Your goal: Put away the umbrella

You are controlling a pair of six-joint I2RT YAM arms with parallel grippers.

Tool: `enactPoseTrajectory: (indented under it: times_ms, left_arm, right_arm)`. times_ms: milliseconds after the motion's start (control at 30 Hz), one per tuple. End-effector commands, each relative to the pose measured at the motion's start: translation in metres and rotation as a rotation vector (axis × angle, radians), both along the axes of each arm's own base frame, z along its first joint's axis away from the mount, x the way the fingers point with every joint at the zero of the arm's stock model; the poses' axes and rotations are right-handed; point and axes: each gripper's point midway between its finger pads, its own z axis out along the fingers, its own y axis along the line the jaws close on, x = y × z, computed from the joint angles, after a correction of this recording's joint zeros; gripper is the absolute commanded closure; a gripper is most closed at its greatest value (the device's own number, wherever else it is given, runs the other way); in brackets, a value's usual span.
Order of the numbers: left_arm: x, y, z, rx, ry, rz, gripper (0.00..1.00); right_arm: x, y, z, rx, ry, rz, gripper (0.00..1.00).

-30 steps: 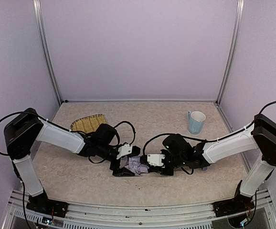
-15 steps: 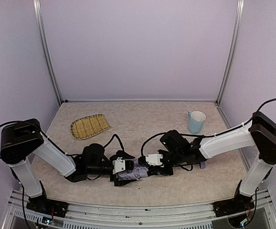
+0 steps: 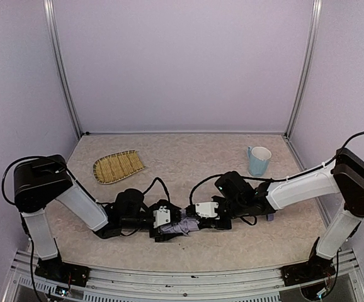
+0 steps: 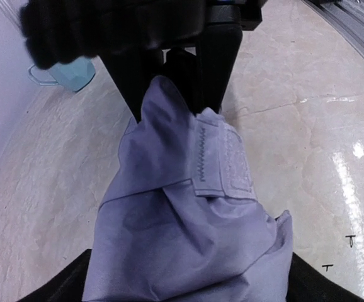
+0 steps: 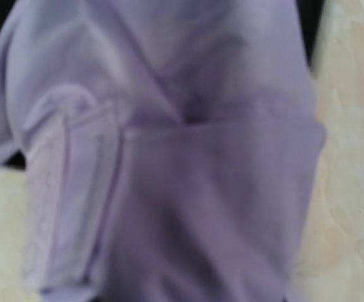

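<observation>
Umbrella (image 3: 181, 225) folded in a crumpled bundle, lying on bench (image 3: 188, 157) at the middle of the near edge, strap (image 4: 223, 160) on top. Left gripper (image 3: 169, 226) open around one end, right gripper (image 4: 176, 88) pinching the other. Straw tray (image 3: 118, 166) toward left edge, mug (image 3: 258, 161) toward right edge.

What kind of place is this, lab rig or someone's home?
Most likely a lab robot test cell, not a home: plain lavender walls framed by aluminium posts, two arms bolted to a rail at the near edge, and only a few props, a straw tray and a mug.
</observation>
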Motion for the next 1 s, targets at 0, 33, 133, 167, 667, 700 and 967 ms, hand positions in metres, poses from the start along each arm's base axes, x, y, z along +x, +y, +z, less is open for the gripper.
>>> enactPoseTrajectory:
  times_ms: [0, 33, 133, 167, 667, 700, 967]
  left_arm:
    - [0.022, 0.005, 0.037, -0.232, -0.020, 0.107, 0.02]
    - [0.026, 0.016, 0.053, -0.333, 0.009, 0.117, 0.01]
    - [0.020, 0.035, 0.085, -0.521, 0.092, 0.019, 0.01]
    - [0.016, 0.036, 0.087, -0.529, 0.083, -0.006, 0.01]
    - [0.007, 0.009, 0.015, -0.304, 0.228, -0.190, 0.05]
    - [0.006, 0.006, 0.012, -0.300, 0.240, -0.191, 0.06]
    - [0.019, -0.010, -0.026, -0.178, 0.234, -0.136, 0.28]
  right_arm:
    - [-0.033, -0.008, -0.023, -0.050, 0.085, 0.094, 0.99]
    - [-0.033, -0.008, -0.022, -0.050, 0.077, 0.098, 0.99]
    - [-0.032, -0.009, -0.020, -0.039, 0.057, 0.105, 1.00]
    - [-0.031, -0.008, -0.018, -0.033, 0.056, 0.105, 1.00]
    - [-0.015, 0.000, -0.024, -0.036, 0.056, 0.103, 1.00]
    - [-0.014, 0.000, -0.026, -0.041, 0.055, 0.100, 1.00]
    - [-0.007, 0.009, -0.021, -0.013, 0.051, 0.084, 1.00]
